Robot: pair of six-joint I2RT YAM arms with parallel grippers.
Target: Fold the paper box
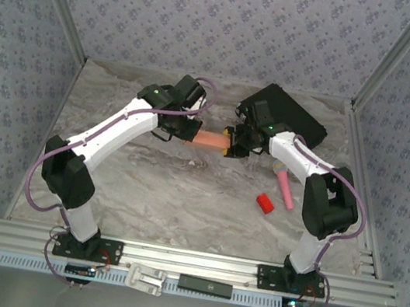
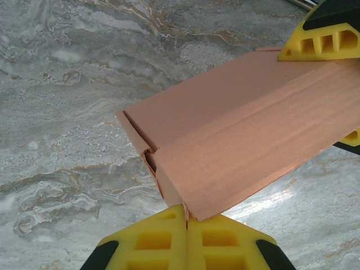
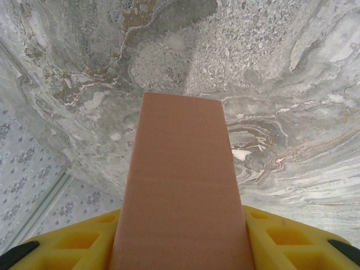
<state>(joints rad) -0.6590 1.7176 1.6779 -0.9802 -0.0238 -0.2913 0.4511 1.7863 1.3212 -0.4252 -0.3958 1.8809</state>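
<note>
Now the paper box (image 1: 209, 139) is lying left-to-right at frame centre, left hand (image 2: 186, 218) pinching one end, right hand (image 1: 235, 144) clamping the other.

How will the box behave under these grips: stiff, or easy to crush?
Probably light: the box, pinched by the left gripper and clasped by the right gripper, spans between them without sagging. Likely easy to crush: thin card, with an end seam gaping. The long creases should stiffen it lengthwise.

Both arms bend inward, left pincer (image 2: 187, 216) pinching the paper box (image 2: 242, 135), right pincer (image 1: 232, 144) gripping its other end.
</note>
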